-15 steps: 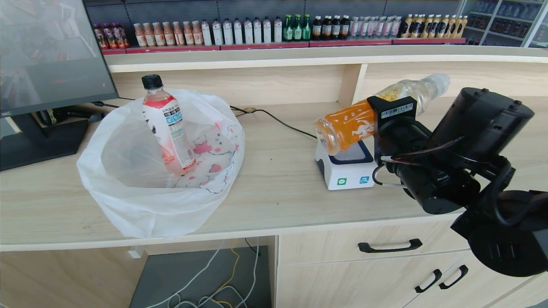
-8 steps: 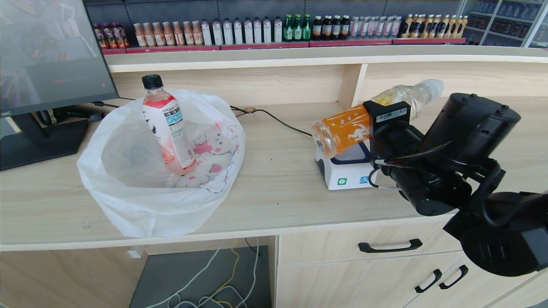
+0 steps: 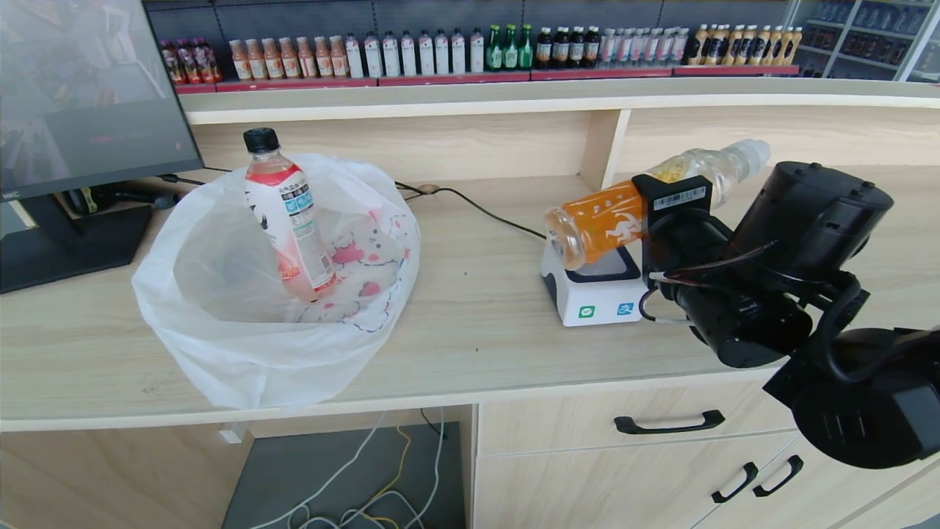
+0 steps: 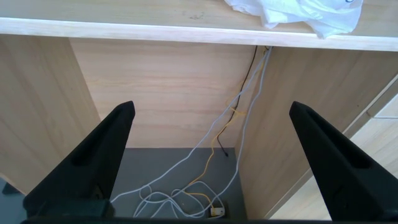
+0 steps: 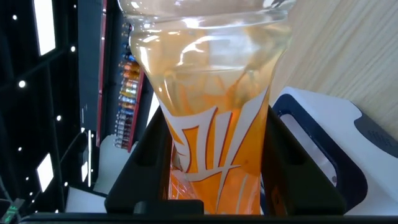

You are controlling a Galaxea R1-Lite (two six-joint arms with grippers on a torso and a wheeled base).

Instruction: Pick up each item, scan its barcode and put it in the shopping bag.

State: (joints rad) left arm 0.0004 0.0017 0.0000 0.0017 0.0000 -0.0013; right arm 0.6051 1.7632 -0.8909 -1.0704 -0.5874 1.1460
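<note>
My right gripper (image 3: 672, 206) is shut on an orange-labelled drink bottle (image 3: 609, 220), held nearly level, cap toward the right. The bottle's base hangs just above the white barcode scanner (image 3: 591, 290) on the counter. In the right wrist view the bottle (image 5: 211, 93) sits clamped between the black fingers (image 5: 149, 162), with the scanner (image 5: 336, 143) right beneath. A white shopping bag (image 3: 272, 294) stands open on the counter's left side, with a pink-labelled bottle (image 3: 288, 213) leaning upright inside it. My left gripper (image 4: 211, 168) hangs open higher than the counter edge, facing cables on the floor.
A dark monitor (image 3: 81, 88) stands at the counter's far left. A black cable (image 3: 470, 206) runs across the counter to the scanner. A raised wooden ledge (image 3: 514, 95) borders the back, with shelves of bottles beyond. Drawers (image 3: 668, 422) sit under the counter on the right.
The right gripper with the orange bottle dipped slightly down and left, then edged back to the right, staying over the scanner. Bag, pink bottle and scanner have not moved.
</note>
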